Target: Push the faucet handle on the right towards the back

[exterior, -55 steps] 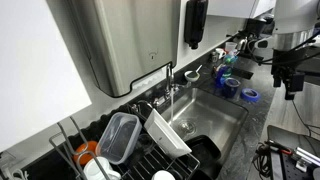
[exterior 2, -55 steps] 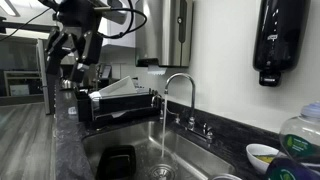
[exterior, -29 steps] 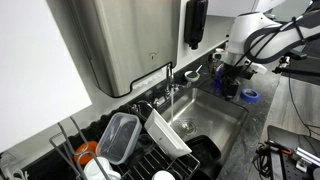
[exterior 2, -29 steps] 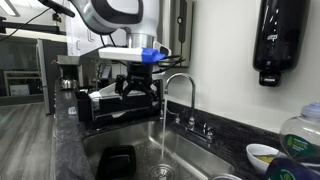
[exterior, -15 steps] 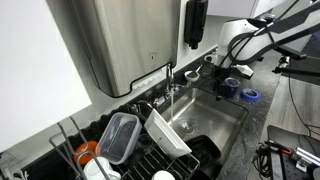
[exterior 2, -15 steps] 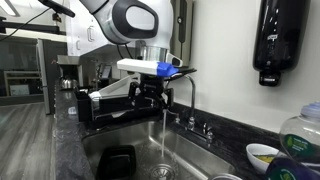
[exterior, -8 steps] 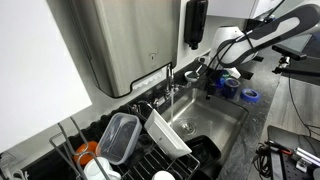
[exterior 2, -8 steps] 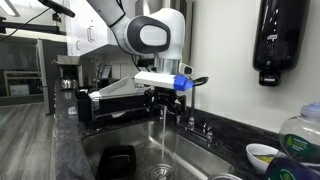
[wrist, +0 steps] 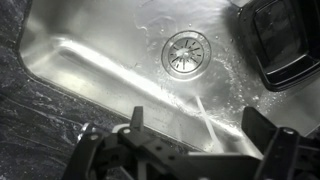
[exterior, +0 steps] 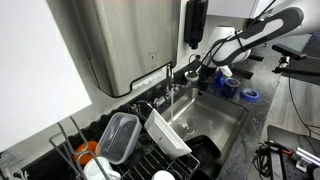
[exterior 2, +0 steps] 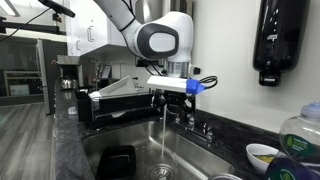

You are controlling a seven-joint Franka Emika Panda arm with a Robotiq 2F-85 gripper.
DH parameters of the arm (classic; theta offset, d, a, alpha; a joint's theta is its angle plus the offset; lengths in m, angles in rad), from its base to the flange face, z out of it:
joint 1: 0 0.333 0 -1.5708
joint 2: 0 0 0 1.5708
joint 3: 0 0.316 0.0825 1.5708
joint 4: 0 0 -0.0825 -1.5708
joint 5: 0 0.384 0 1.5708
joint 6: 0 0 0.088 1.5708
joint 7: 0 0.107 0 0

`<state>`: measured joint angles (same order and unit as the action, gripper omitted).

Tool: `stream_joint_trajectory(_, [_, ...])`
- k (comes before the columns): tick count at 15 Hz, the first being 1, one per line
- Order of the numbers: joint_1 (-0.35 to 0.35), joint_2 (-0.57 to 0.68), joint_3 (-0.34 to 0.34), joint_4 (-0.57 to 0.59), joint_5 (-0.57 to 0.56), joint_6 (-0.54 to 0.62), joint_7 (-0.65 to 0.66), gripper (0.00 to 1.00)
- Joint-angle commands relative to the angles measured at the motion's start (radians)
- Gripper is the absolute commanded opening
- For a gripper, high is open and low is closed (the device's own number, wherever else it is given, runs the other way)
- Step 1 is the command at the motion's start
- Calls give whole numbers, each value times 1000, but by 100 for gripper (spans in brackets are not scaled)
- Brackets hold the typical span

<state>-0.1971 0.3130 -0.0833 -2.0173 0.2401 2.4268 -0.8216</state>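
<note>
The chrome faucet spout stands at the back of the steel sink with water running from it. Two small chrome lever handles sit at its base; the faucet handle nearer this camera is the right one, the other lever sits beside it. My gripper hangs over the sink just in front of the spout, above and short of the handles, touching nothing. In the wrist view its fingers are wide apart and empty, with the water stream between them and the drain below.
A dish rack holds a clear container and a white tub at one end of the sink. A black container lies in the basin. A black soap dispenser hangs on the wall. Blue rolls and bowls sit on the counter.
The arm has swung in from the counter over the sink, and the gripper has moved steadily closer to the faucet and its handles. The water keeps running.
</note>
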Motion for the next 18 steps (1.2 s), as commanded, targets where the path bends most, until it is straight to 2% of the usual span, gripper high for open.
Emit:
stream_joint_trajectory(1, [-40,67,31,74,11,41,-24,100])
stream_joint_trajectory(2, [-43,81,30,96,3,21,-12,100])
stream_joint_trajectory(3, [-33,35,29,43,-14,21,10,100])
stream_joint_trajectory(11, [-42,67,34,80,-15,21,11,100])
stream_joint_trajectory(18, [-47,104,52,87,-30,136,-15,100])
